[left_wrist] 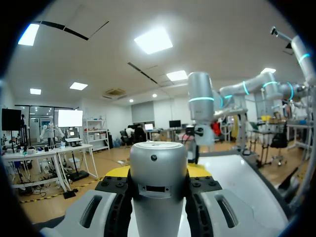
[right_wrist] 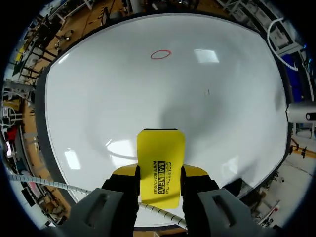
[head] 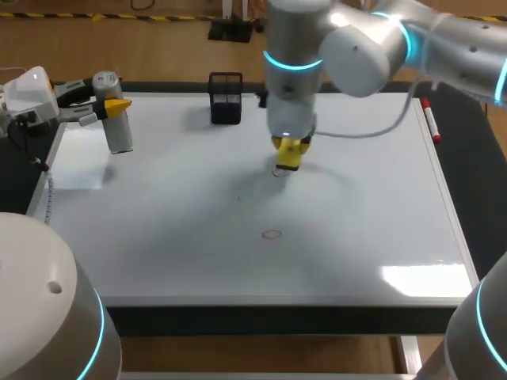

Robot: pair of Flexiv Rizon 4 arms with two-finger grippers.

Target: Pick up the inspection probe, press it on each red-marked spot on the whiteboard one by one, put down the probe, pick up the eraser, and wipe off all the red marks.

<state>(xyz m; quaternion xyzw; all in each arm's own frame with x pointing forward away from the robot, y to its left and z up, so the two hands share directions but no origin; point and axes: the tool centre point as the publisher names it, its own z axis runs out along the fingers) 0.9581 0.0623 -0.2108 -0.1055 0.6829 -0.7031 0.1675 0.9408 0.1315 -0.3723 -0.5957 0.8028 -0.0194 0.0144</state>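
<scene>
The silver cylindrical probe (head: 117, 127) is held upright in the air above the whiteboard's (head: 356, 206) far left, with my left gripper (head: 111, 107) shut on it from the side. In the left wrist view the probe (left_wrist: 158, 168) fills the gap between the fingers of the left gripper (left_wrist: 158, 174). My right gripper (head: 289, 154) points down at the board's middle, shut on the yellow eraser (head: 287, 158), whose lower edge is clear of the board's surface. In the right wrist view the eraser (right_wrist: 160, 163) sits in the right gripper (right_wrist: 159, 178). A red ring mark (head: 272, 233) (right_wrist: 161, 54) lies ahead of it, untouched.
A black mesh holder (head: 226, 99) stands at the board's far edge, left of my right arm. A red marker (head: 430, 119) lies along the board's right edge. A tiny dark speck (right_wrist: 207, 92) shows on the board near the eraser.
</scene>
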